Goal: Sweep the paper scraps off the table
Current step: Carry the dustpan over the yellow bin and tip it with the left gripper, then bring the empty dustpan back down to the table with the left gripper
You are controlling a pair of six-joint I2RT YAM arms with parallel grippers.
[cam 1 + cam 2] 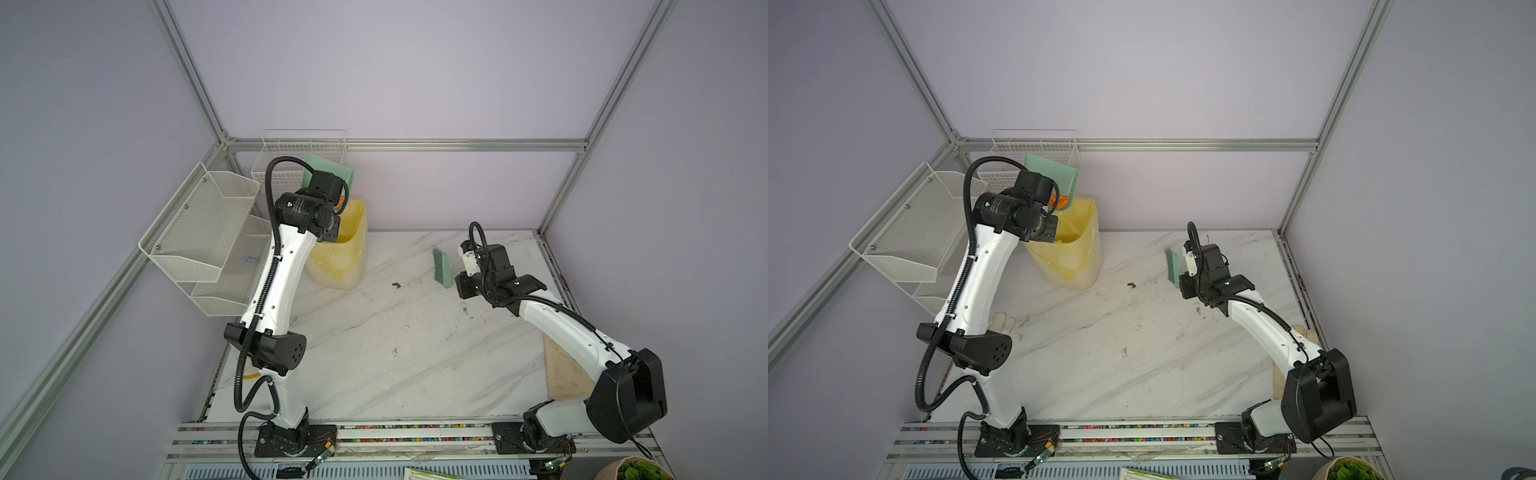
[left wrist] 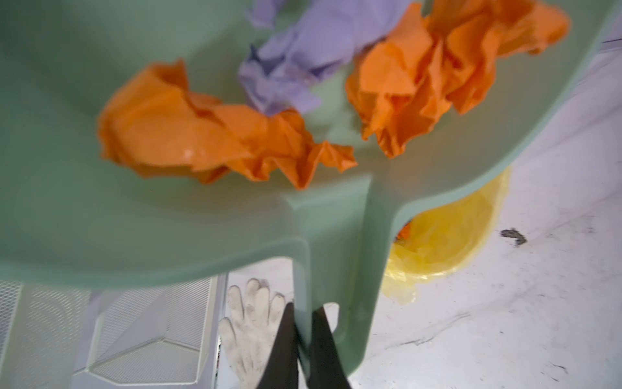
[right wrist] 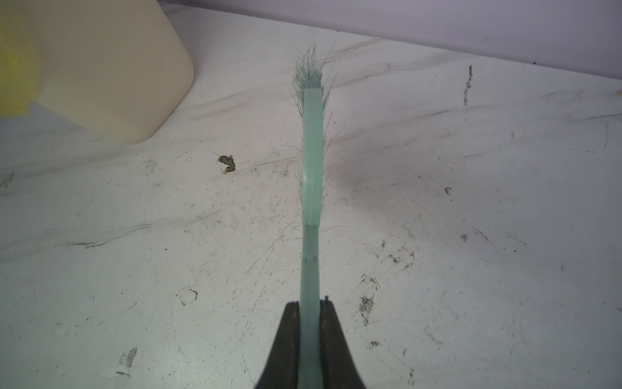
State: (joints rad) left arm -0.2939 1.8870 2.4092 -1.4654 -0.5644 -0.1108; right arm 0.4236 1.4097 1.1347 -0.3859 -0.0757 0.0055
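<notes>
The paper scraps (image 2: 168,134) are bright orange and pale lilac against a mint-green dustpan (image 2: 101,219). The brush (image 3: 311,151) is pale green too. The bin (image 3: 111,84) is cream, its liner (image 2: 447,235) yellow. The worktop (image 1: 415,353) is white with grey veining and dark scuffs.

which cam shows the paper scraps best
Left wrist view: the paper scraps sit close up, orange and lilac wads in the green dustpan. Both top views show an orange sliver; the right wrist view shows none.

A yellow-lined bin (image 1: 340,257) stands just beside white mesh shelves (image 1: 199,232), with a dark speck (image 1: 396,284) lying nearby.
</notes>
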